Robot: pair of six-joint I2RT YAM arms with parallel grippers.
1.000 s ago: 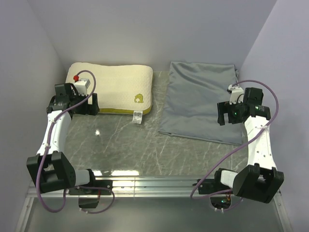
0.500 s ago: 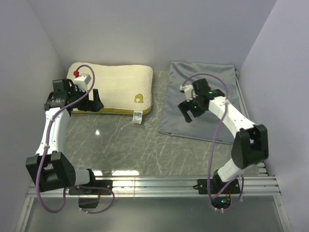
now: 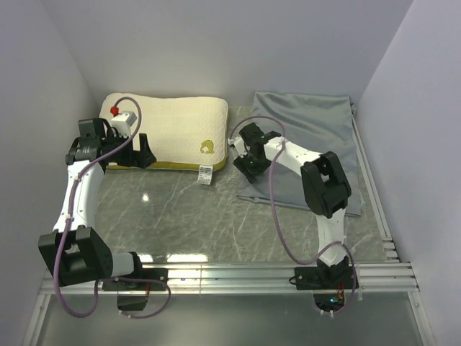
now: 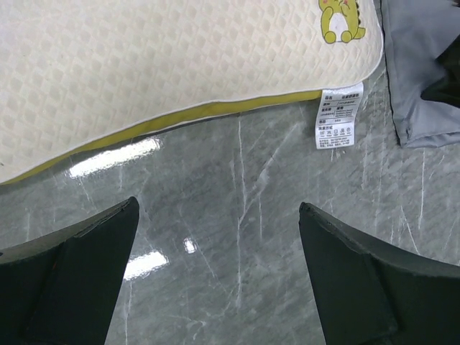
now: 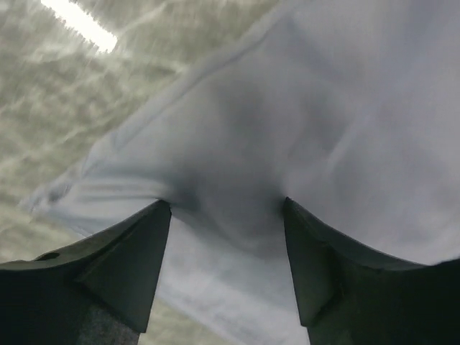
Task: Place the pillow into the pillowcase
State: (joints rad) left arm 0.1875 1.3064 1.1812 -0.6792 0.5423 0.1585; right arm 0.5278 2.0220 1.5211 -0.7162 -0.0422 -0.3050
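Blue-grey cloth is where the change shows. The right gripper point(image 3: 245, 155), out over the right side of the pillowcase point(image 3: 310, 137) a second ago, now sits on its near-left corner, jaws apart, with fabric seemingly puckered between them. The left gripper point(image 3: 142, 153), jaws also spread, hangs over the table point(image 3: 187, 209) just near of the pillow point(image 3: 169, 126), far left. One pillow, one pillowcase, lying side by side.

The grey marbled worktop point(image 3: 180, 209) carries two things. The cream pillow point(image 3: 176, 130) lies at its far left. The wrinkled blue-grey pillowcase point(image 3: 306, 133) lies at far right, just beside it.
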